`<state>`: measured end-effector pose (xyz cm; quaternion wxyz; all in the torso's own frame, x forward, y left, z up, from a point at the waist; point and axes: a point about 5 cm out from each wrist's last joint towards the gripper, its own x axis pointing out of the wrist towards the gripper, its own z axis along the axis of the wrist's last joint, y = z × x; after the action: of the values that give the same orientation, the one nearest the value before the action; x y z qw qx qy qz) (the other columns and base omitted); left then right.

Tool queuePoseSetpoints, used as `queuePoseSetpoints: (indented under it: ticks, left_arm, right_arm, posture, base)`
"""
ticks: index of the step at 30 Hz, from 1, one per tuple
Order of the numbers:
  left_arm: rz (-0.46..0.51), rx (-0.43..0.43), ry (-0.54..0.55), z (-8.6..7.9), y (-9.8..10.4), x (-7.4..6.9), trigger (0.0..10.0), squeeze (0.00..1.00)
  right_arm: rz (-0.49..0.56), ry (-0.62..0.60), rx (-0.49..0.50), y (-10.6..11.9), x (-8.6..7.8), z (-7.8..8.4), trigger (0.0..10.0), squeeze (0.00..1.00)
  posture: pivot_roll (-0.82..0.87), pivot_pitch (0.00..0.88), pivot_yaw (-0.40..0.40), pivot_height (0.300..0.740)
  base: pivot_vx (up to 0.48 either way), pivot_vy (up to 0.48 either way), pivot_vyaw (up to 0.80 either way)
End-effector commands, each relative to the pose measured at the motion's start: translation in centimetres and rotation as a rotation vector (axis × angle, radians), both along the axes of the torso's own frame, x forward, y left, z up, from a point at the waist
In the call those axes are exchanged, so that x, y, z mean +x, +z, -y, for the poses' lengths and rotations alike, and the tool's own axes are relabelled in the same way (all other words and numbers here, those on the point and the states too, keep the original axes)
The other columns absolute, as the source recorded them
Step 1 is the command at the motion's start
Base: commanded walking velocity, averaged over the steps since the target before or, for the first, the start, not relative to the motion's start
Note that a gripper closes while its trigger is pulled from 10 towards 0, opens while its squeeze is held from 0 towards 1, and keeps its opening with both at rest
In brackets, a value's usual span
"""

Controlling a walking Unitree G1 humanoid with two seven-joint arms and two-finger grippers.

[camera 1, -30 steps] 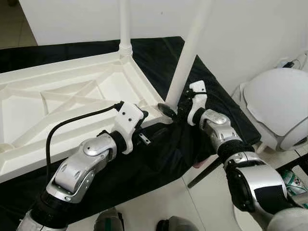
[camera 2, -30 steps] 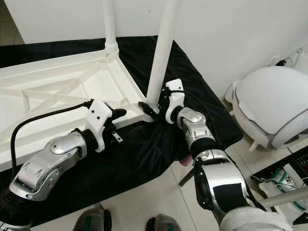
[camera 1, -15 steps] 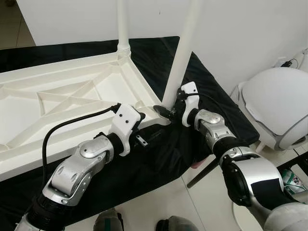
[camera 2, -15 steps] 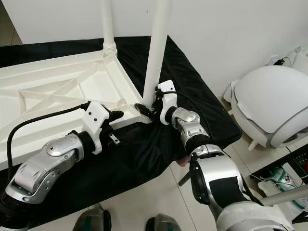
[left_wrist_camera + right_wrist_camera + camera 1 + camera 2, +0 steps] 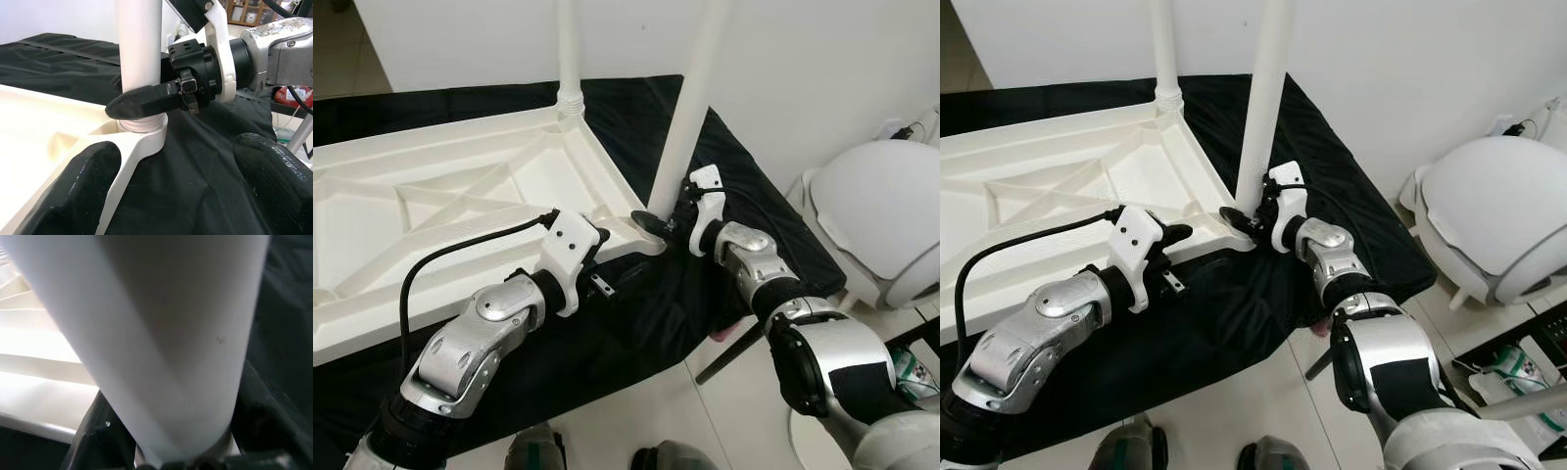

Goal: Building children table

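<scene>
A white plastic children's tabletop (image 5: 431, 211) lies upside down on a black cloth, ribs facing up. One white leg (image 5: 570, 49) stands in the far corner socket. A second white leg (image 5: 685, 108) stands in the near right corner socket (image 5: 142, 137), leaning slightly. My right gripper (image 5: 658, 217) is shut on this leg just above the socket; one black finger (image 5: 146, 100) crosses in front of the leg. My left gripper (image 5: 181, 181) is open, its fingertips (image 5: 93, 166) near the tabletop's corner, just short of the socket, holding nothing.
The black cloth (image 5: 636, 108) covers a low surface that ends at the right near a white wall. A white rounded appliance (image 5: 881, 215) sits on the floor to the right. A black cable (image 5: 460, 250) runs along my left arm.
My right gripper and the leg it holds shifted left, then slightly back right, with the leg's tilt changing a little. My left arm stayed almost still.
</scene>
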<state>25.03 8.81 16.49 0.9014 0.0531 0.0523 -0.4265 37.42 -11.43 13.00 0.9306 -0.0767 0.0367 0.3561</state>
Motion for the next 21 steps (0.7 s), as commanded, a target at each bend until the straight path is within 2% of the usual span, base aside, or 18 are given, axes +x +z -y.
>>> queuePoseSetpoints:
  ticks: [1,4,5,6,11,13,14,15,18,21]
  left_arm:
    - [-0.005,-0.004,-0.041,0.1,0.1,-0.2,10.0,0.0]
    - [-0.009,-0.006,-0.039,0.2,0.0,-0.2,10.0,0.0]
    - [-0.009,-0.006,-0.039,0.2,0.0,-0.2,10.0,0.0]
    - [-0.01,-0.009,-0.042,0.3,0.0,-0.2,10.0,0.0]
    - [-0.012,-0.01,-0.048,0.3,0.0,-0.2,10.0,0.0]
    - [-0.014,-0.009,-0.053,0.4,0.0,-0.2,10.0,0.0]
    - [-0.015,-0.009,-0.058,0.4,0.0,-0.2,10.0,0.0]
    - [-0.015,-0.009,-0.058,0.4,0.0,-0.2,10.0,0.0]
    - [-0.02,-0.011,-0.068,0.7,-0.1,-0.2,10.0,0.0]
    - [-0.02,-0.016,-0.07,0.8,-0.1,-0.2,10.0,0.0]
  right_arm:
    - [-0.032,-0.119,-0.054,-1.2,-0.1,1.9,10.0,0.0]
    - [-0.041,-0.248,0.03,-1.3,0.0,2.3,10.0,0.0]
    - [-0.041,-0.248,0.03,-1.3,0.0,2.3,10.0,0.0]
    - [-0.041,-0.323,0.078,-1.4,0.0,2.1,10.0,0.0]
    - [-0.016,-0.409,0.126,-1.6,-0.4,1.3,10.0,0.0]
    - [-0.031,-0.511,0.12,-2.4,-0.7,1.0,10.0,0.0]
    - [-0.028,-0.563,0.105,-2.8,-1.2,0.3,10.0,0.0]
    - [-0.028,-0.563,0.105,-2.8,-1.2,0.3,10.0,0.0]
    - [-0.034,-0.633,0.126,-3.3,-2.0,-1.7,10.0,0.0]
    - [-0.062,-0.609,0.171,-3.2,-2.5,-4.1,10.0,0.0]
  posture:
    - [0.05,0.0,-0.081,0.74]
    - [0.04,0.001,-0.079,0.74]
    - [0.04,0.001,-0.079,0.74]
    - [0.04,0.0,-0.075,0.74]
    - [0.03,0.002,-0.07,0.74]
    - [0.02,0.004,-0.067,0.74]
    - [0.02,0.003,-0.066,0.74]
    - [0.02,0.003,-0.066,0.74]
    - [0.01,0.007,-0.064,0.74]
    - [0.01,0.008,-0.066,0.74]
  base:
    - [0.0,0.0,0.0]
    - [0.0,0.0,0.0]
    - [0.0,0.0,0.0]
    - [0.0,0.0,0.0]
    - [0.0,0.0,0.0]
    - [0.0,0.0,0.0]
    - [0.0,0.0,0.0]
    - [0.0,0.0,0.0]
    - [0.0,0.0,0.0]
    - [0.0,0.0,0.0]
